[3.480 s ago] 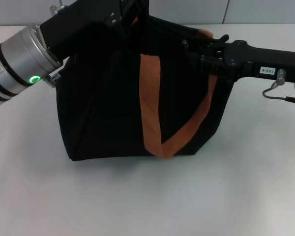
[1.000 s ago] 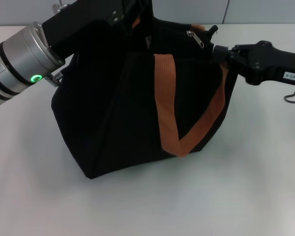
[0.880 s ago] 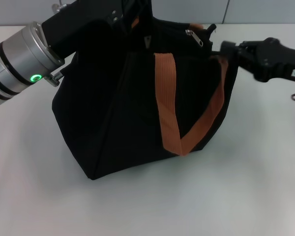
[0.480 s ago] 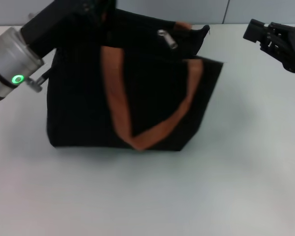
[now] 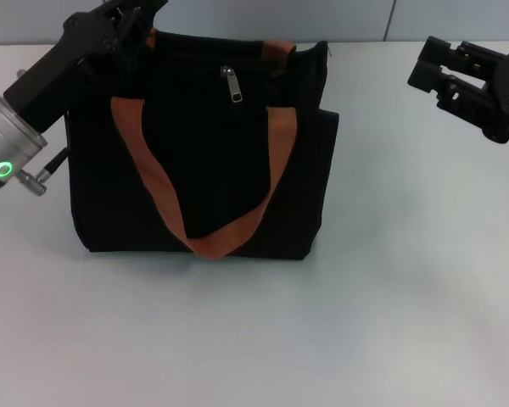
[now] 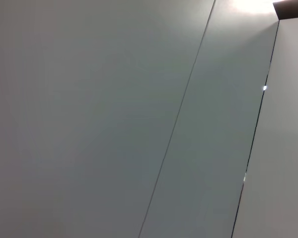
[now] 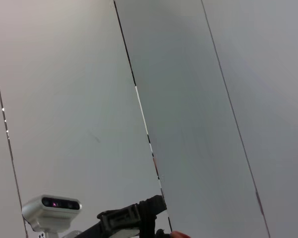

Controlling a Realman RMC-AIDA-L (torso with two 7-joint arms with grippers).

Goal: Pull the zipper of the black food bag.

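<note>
You have the bag (image 5: 199, 161) standing upright on the white tabletop (image 5: 390, 297), its front panel facing you, with one orange strap (image 5: 153, 182) hanging in a loop down the front and the other showing at the top edge. The zipper (image 5: 233, 85) lies on the top of the bag, a little toward your right of its middle, the silver tab pointing down and free of both claws. Your left claw (image 5: 129, 19) is at the bag's top left corner, against the fabric there; you cannot tell whether it grips anything or how its fingers stand. Your right claw (image 5: 441, 69) hovers well apart from the bag, off to the right, fingers slightly apart with nothing in them. Both wrist views show mostly grey wall panels.
</note>
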